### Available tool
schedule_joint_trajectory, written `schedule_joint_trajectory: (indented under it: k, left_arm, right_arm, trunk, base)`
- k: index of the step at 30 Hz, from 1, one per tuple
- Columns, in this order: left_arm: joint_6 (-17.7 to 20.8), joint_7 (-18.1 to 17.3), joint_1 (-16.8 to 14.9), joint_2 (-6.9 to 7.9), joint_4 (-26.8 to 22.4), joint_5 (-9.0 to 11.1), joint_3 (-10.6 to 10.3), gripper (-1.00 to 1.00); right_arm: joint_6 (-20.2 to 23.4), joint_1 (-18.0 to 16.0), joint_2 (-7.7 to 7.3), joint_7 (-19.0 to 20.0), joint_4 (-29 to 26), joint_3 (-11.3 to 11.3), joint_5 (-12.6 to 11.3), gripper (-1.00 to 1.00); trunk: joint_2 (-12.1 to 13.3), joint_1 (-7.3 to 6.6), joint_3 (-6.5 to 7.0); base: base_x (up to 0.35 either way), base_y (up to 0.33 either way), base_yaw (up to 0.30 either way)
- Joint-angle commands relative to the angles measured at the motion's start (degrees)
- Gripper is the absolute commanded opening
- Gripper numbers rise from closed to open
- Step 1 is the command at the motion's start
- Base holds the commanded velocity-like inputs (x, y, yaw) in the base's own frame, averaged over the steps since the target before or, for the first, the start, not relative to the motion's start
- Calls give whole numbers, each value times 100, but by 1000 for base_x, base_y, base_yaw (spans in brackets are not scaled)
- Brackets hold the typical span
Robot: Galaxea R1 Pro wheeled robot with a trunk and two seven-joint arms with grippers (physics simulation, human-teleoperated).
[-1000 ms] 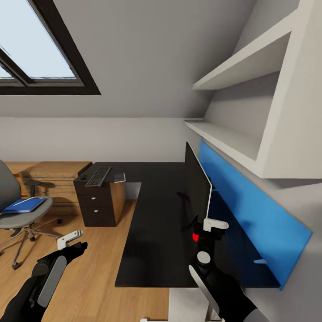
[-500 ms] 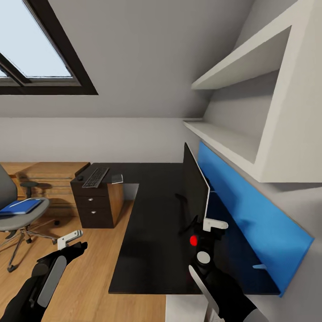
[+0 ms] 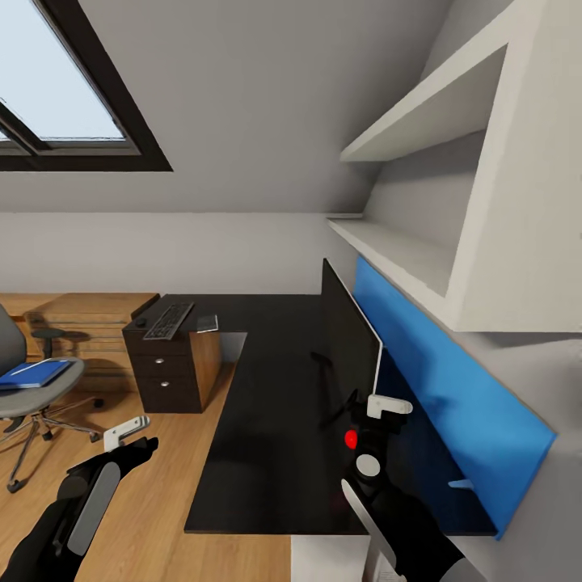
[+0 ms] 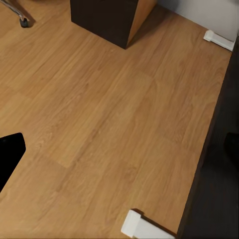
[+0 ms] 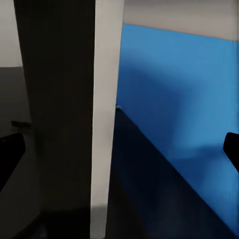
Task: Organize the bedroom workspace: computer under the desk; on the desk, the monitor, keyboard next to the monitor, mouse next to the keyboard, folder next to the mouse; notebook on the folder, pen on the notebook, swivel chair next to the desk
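Observation:
The monitor (image 3: 349,343) stands edge-on on the black desk (image 3: 267,404), in front of a blue back panel. My right gripper (image 3: 381,414) hovers open at its near edge; in the right wrist view the monitor's pale edge (image 5: 105,124) runs between the spread fingertips (image 5: 10,149). A keyboard (image 3: 168,320), a dark mouse (image 3: 142,322) and a small grey notebook (image 3: 208,323) lie on the drawer cabinet (image 3: 174,372). The swivel chair (image 3: 20,388) at the far left carries the blue folder (image 3: 32,373). My left gripper (image 3: 129,438) hangs open over the wooden floor.
White wall shelves (image 3: 404,242) jut out above the desk on the right. The blue back panel (image 3: 453,388) lines the wall. The desk's white feet (image 4: 144,226) rest on the wooden floor (image 4: 99,124). A skylight (image 3: 56,89) sits upper left.
The whole picture has drifted left, so the camera has moved. Both arms keep the same place in the view, and the desk's near edge now lies closer.

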Motion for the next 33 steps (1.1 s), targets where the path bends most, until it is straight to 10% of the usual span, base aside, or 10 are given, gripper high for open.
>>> schedule_joint_trajectory:
  k: [1,33]
  left_arm:
    - [21,48,-4,1,-9,61,-2,100]
    - [36,41,-4,10,-9,69,10,100]
  right_arm:
    - [6,-7,-4,-35,-6,15,-38,100]
    - [-3,-5,34,-35,-31,69,-54,100]
  trunk:
    - [-7,1,-9]
    - [-7,1,-9]
  base:
    - [1,-92,0]
    - [-243,26,0]
